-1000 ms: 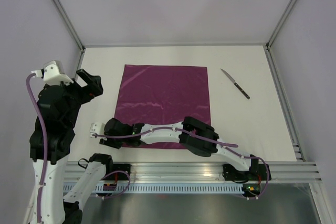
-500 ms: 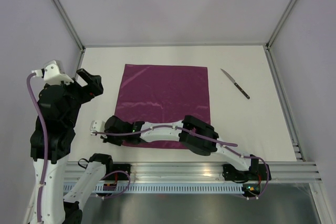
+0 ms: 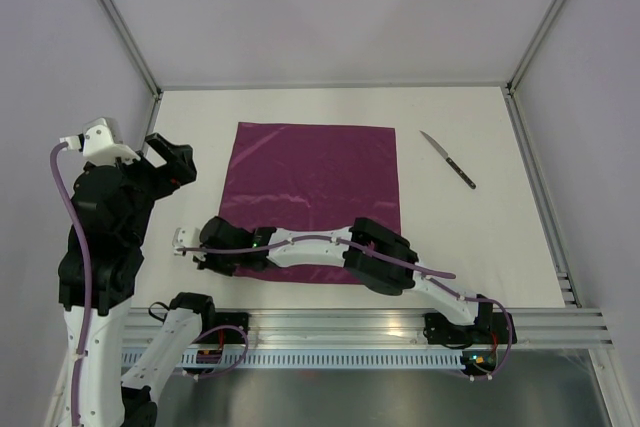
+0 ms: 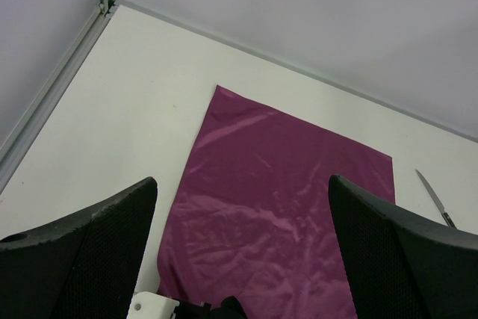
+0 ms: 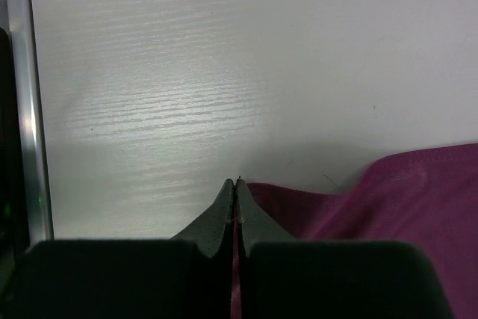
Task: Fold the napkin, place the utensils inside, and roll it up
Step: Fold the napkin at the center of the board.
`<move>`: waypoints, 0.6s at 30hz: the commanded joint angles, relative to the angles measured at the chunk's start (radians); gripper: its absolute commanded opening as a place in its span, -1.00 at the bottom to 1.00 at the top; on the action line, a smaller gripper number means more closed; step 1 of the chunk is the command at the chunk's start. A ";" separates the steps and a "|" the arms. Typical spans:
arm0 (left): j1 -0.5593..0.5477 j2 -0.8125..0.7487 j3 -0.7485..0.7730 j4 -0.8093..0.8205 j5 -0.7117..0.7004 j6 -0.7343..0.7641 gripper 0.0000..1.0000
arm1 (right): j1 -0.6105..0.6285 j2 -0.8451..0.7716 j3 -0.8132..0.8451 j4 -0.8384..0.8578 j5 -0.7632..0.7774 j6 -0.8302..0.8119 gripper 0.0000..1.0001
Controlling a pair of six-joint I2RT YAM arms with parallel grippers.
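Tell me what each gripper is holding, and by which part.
The right gripper is shut on the napkin, pinching its near left corner. The left gripper is open and holds nothing.

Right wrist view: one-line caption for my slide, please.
Right gripper shut on the napkin corner, cloth pinched between its fingertips over the white table.

White-and-black arms (image 3: 310, 255), purple cables (image 3: 68, 207), perhaps mesh-textured black end effector fingers (image 4: 89, 252)
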 commanded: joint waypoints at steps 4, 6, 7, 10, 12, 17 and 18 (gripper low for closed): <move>0.004 -0.008 -0.006 0.032 0.006 0.042 0.97 | -0.012 -0.113 0.058 -0.026 0.006 0.004 -0.99; 0.006 -0.010 -0.009 0.032 0.006 0.045 0.97 | -0.015 -0.122 0.062 -0.023 0.014 0.006 -0.99; 0.006 -0.010 -0.009 0.031 0.006 0.046 0.97 | -0.018 -0.124 0.065 -0.023 0.014 0.004 -0.99; 0.004 -0.011 -0.014 0.036 0.004 0.050 0.97 | -0.029 -0.122 0.070 -0.028 0.021 0.003 -0.99; 0.004 -0.013 -0.017 0.036 0.004 0.054 0.97 | -0.037 -0.125 0.068 -0.028 0.024 0.004 -0.99; 0.004 -0.013 -0.026 0.043 0.007 0.056 0.97 | -0.078 -0.148 0.047 -0.033 0.029 0.000 -0.99; 0.006 -0.011 -0.029 0.046 0.012 0.056 0.97 | -0.093 -0.154 0.036 -0.034 0.032 -0.003 -0.99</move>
